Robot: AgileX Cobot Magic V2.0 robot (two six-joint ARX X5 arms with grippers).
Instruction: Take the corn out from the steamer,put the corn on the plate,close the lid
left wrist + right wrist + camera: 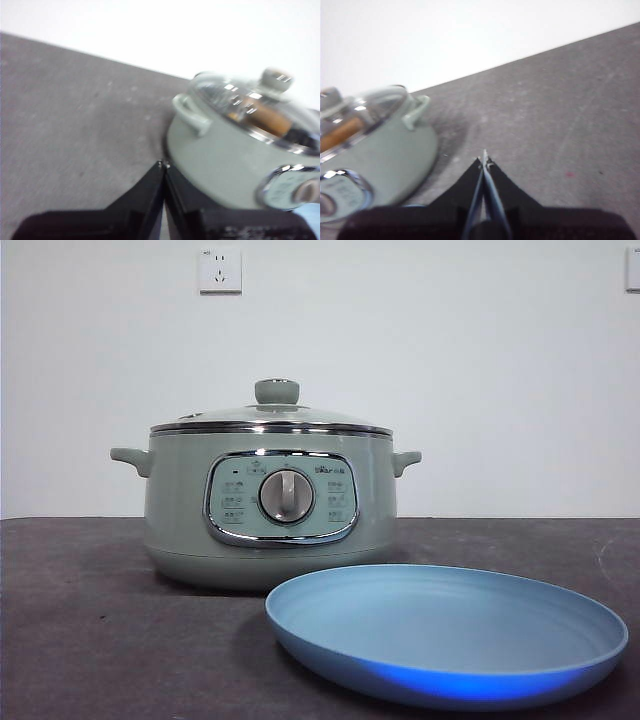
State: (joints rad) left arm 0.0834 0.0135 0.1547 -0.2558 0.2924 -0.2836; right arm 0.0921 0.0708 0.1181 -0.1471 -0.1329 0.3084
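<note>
While the lid sits shut on the steamer, the corn lies inside, seen through the glass | panel print around the dial too small to read | plate just before the steamer, bare | left claw closed, empty, beside the steamer | right claw closed, empty, over open worktop

Left end effector closed, near lidded steamer; corn inside.

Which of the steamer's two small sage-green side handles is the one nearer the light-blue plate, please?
The handle on the front view's right side, directly above the wide light-blue plate. The other handle sticks out over bare grey table.
</note>
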